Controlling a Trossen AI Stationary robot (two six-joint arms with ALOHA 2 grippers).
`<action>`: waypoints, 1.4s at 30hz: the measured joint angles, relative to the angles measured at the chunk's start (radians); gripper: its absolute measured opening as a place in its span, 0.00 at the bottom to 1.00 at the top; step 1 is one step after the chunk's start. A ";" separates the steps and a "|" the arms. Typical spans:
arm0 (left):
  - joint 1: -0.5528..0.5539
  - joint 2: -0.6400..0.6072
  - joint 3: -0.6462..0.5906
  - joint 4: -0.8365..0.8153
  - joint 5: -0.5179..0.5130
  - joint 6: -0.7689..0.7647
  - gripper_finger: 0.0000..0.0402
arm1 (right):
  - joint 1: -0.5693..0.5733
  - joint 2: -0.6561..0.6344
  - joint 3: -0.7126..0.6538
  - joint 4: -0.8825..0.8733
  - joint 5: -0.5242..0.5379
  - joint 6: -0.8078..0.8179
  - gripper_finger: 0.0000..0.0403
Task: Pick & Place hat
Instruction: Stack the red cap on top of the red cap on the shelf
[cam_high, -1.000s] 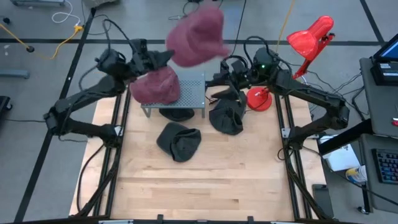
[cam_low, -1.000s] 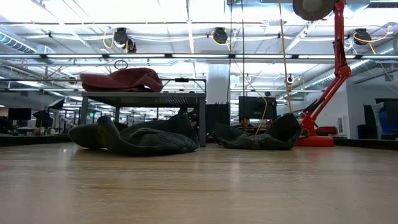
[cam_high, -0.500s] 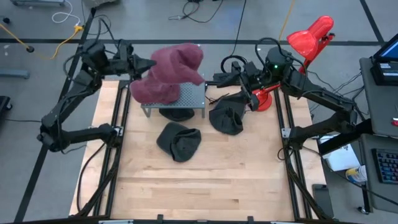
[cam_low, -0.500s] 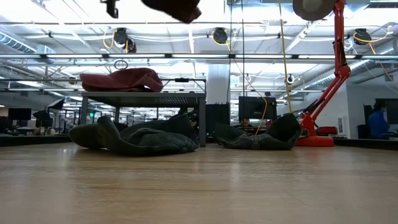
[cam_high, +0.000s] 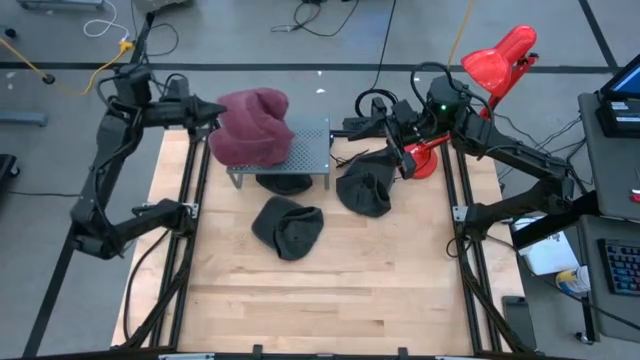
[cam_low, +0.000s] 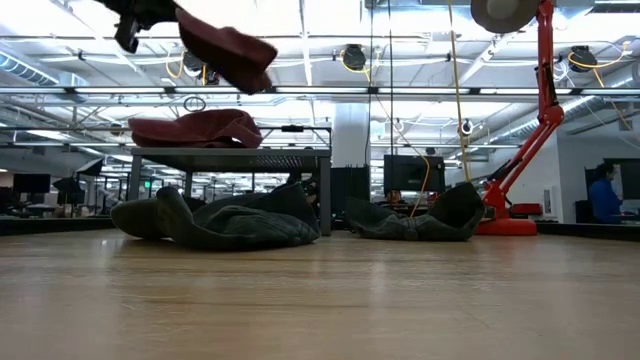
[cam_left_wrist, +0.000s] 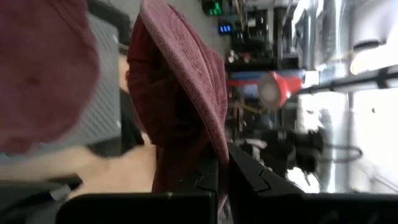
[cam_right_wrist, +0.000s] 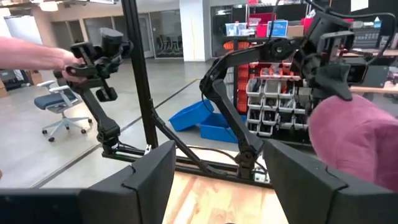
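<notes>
The left claw (cam_high: 215, 110) is raised above the 11 o'clock corner of the light wooden tabletop (cam_high: 320, 290), clenched on the edge of a maroon knitted hat (cam_high: 255, 115). In the left wrist view the 2 dark fingers (cam_left_wrist: 208, 174) pinch the maroon fabric with no gap between them, and the hat (cam_left_wrist: 180, 99) hangs from that grip. In the low view the held hat (cam_low: 225, 45) is clear of every surface, above and slightly toward 9 o'clock of the rack.

A small grey perforated metal rack (cam_high: 305, 155) stands at the 12 o'clock side of the tabletop. A second maroon knitted hat (cam_high: 245, 150) lies on its 9 o'clock end, flat on the top plate in the low view (cam_low: 195, 128). The held hat overlaps it from directly above in the high view.

3 dark grey knitted hats are on the tabletop:
- 1 under the rack (cam_high: 283, 184).
- 1 toward 6 o'clock of the rack (cam_high: 288, 226).
- 1 toward 3 o'clock of the rack (cam_high: 365, 187).

The right claw (cam_high: 375, 128) waits above the tabletop just beyond the rack's 3 o'clock end, released, its fingers (cam_right_wrist: 149, 174) spread apart with nothing between them. A red desk lamp (cam_high: 495, 60) stands at the 1 o'clock corner.
</notes>
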 joint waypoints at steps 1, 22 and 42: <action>0.021 0.001 0.000 -0.005 -0.001 0.015 0.02 | 0.000 0.000 0.000 -0.001 0.000 -0.007 0.59; 0.156 0.007 0.000 -0.091 -0.051 0.109 0.02 | 0.004 0.001 0.000 -0.035 0.000 -0.007 0.59; -0.038 0.049 0.000 -0.228 -0.339 0.207 0.02 | 0.004 -0.018 -0.194 0.078 -0.004 0.021 0.59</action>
